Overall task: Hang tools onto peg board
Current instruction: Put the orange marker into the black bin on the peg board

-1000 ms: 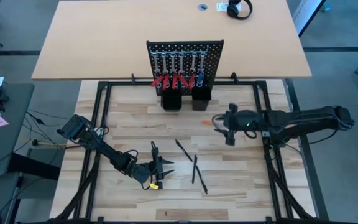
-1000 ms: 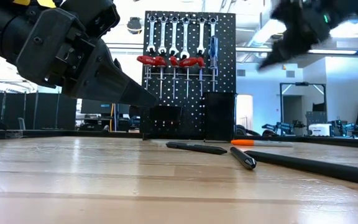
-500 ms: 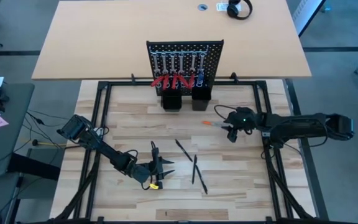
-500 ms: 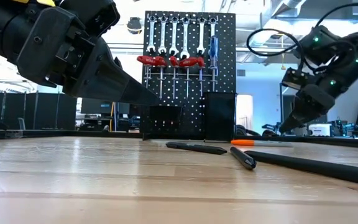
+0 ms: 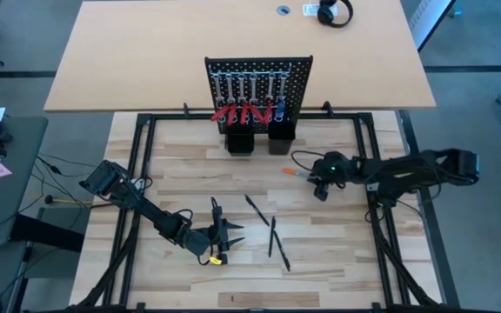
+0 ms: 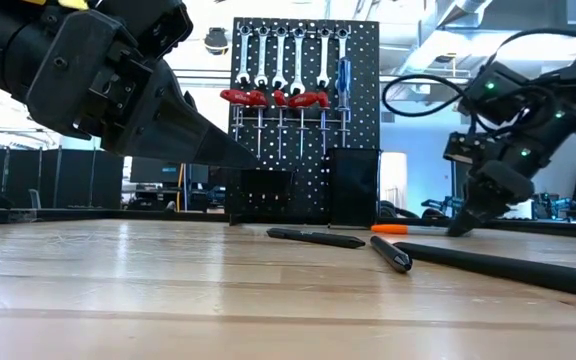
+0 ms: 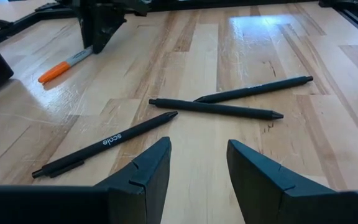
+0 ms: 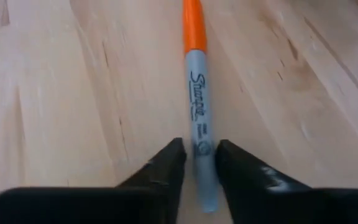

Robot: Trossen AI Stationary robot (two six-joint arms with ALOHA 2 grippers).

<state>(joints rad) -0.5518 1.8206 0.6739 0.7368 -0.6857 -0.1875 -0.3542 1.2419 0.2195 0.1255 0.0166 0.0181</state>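
Observation:
The peg board stands upright at the table's far middle. Silver wrenches, red-handled pieces and a blue screwdriver hang on it, above two black box holders. An orange-capped grey marker lies flat right of centre, with my right gripper shut on it. Three thin black pens lie near the table's middle. My left gripper waits open, low over the near left part, pointing at the pens. My right gripper pinches the marker's grey barrel between its two fingers, near the end away from the orange cap. The fingers slant down from the table's right side, one on each long side. The marker lies flat on the wood.
A black metal frame runs along the table's edges. Behind the peg board is a second, plain tabletop with headphones. A small yellow piece is attached to my left gripper. Bare wood stretches between the pens and the peg board.
My right gripper has come down from well above the table to the tabletop and moved a little toward the left edge, onto the marker. The marker, the pens and my left arm have stayed where they were.

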